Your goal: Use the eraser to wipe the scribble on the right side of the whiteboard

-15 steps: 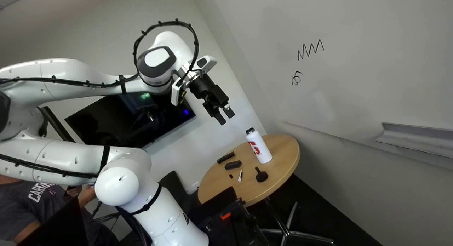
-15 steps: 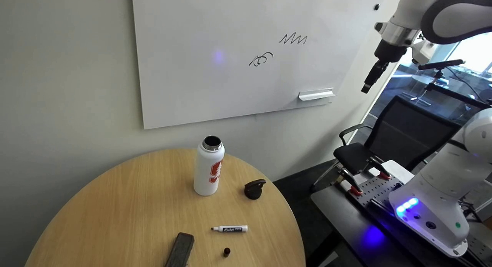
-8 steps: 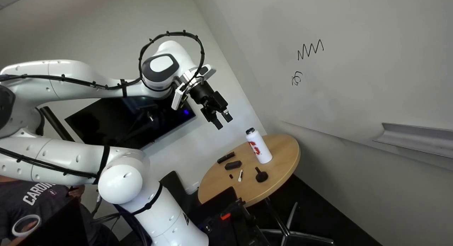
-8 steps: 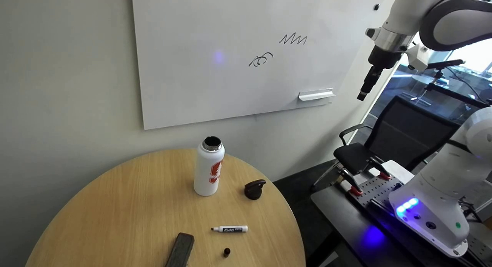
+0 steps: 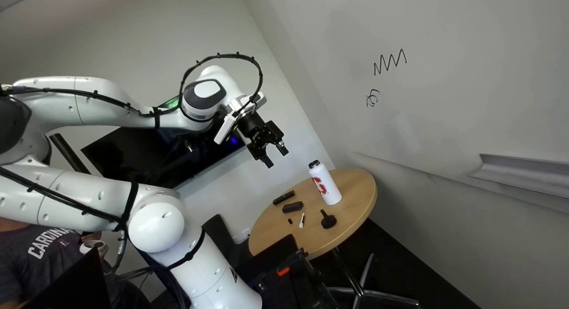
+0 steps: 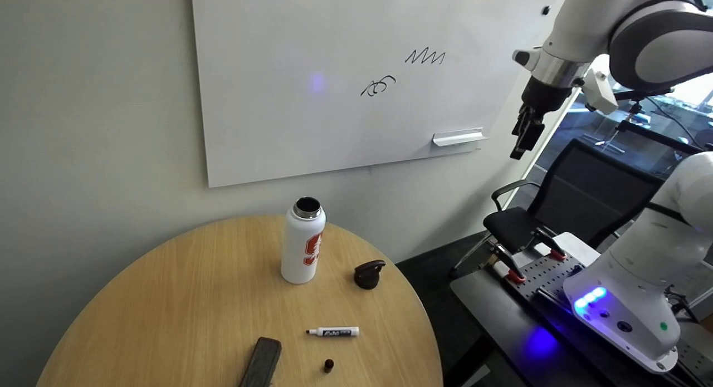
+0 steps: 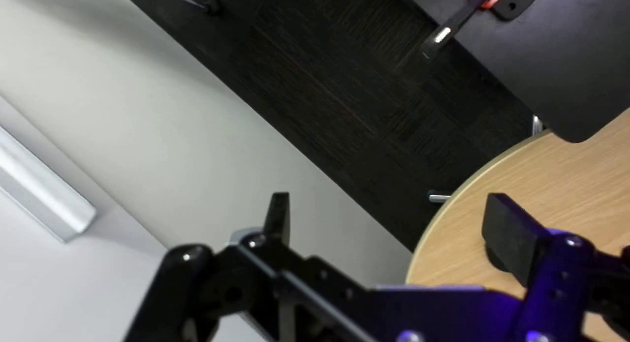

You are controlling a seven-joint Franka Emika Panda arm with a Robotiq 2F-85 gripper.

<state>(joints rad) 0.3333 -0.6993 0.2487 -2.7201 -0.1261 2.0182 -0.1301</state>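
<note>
Eraser (image 6: 262,363): flat on the round wooden table (image 6: 167,314), at about seven o'clock from the white bottle (image 6: 302,245) in an exterior view, cut off there by the lower edge, with a long axis from one o'clock to seven. Not yet held. At the gripper (image 5: 275,155), a wide gap with nothing between the fingers (image 7: 514,238); from there, a reach well down towards between five and six o'clock in an exterior view. Probably light and hard to break, stiff-backed with a softer wiping face; impossible to tell which side up. Likely to slide if nudged by a single finger, so best approached centred. Take hold across the narrow width at mid-length, high enough to leave the wiping face clear, then squeeze firmly against twisting under drag at the scribble (image 6: 425,56), at two o'clock from the curly mark (image 6: 379,86) on the whiteboard (image 6: 289,131).
</note>
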